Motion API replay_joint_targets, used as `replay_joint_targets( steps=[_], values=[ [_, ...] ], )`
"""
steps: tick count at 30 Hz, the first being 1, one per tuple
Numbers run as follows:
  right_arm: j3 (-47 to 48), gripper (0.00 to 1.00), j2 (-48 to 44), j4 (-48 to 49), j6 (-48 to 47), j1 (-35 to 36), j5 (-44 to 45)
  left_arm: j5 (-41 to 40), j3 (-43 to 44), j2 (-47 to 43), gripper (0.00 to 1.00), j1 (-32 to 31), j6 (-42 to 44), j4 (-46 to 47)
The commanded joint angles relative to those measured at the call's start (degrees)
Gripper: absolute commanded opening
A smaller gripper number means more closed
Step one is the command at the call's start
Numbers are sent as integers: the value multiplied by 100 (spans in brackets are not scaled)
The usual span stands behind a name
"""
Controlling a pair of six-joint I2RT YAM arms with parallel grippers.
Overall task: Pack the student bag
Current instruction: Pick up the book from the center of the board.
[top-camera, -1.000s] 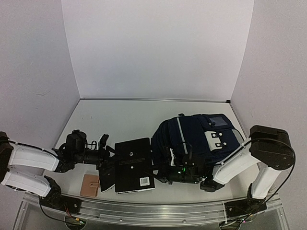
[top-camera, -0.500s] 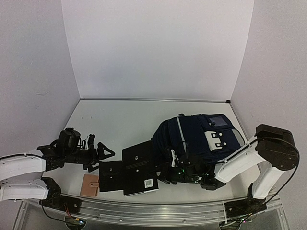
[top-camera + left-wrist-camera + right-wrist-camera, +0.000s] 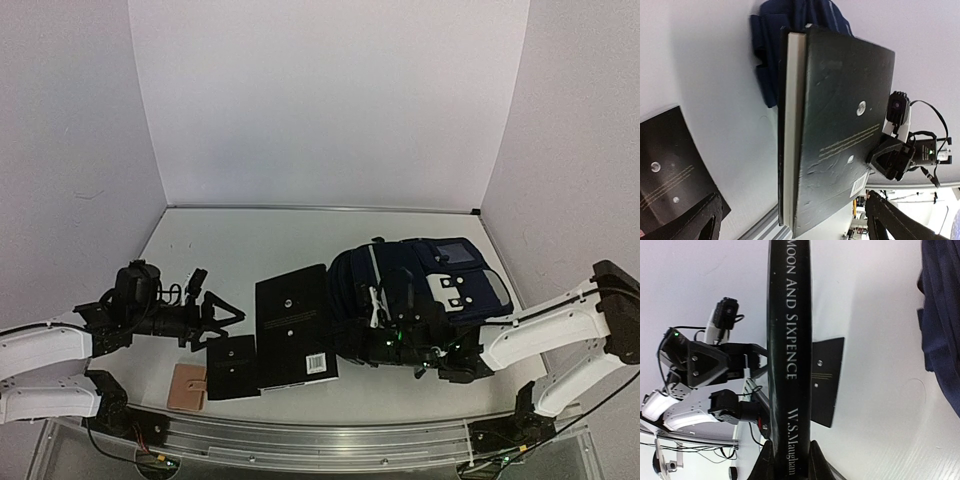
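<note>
The left end effector [image 3: 218,318] has let go of the book [image 3: 293,335] and drawn back to the left, its jaws now spread wide. The book, pinched at its near right edge by the right end effector [image 3: 345,352], has moved right and is held up off the bench just beside the bag [image 3: 420,290]. That uncovers a small black booklet [image 3: 231,366] on the bench. The right arm's elbow has swung lower and outward.

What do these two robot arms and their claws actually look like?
The left arm and right arm have white tube-like links and black joints. The left gripper and right gripper are black, two-fingered, each with a small wrist camera, looping black cables and a green light.
</note>
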Motion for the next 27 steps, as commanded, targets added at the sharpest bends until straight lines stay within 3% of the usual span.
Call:
replay_joint_targets(
  steps=[1,14,20,27],
  values=[
    [698,0,-916,266,-374,4,199,756,665,127,100,14,294,704],
    [1012,0,-1367,133,-612,11,-172,1726,1094,606,96,-131,-417,2615],
    [1035,0,-1369,145,-630,7,-267,1611,1054,830,73,-180,-747,3100],
    [869,1,-1556,-122,-626,7,62,1470,835,907,26,-179,-1043,3572]
  ],
)
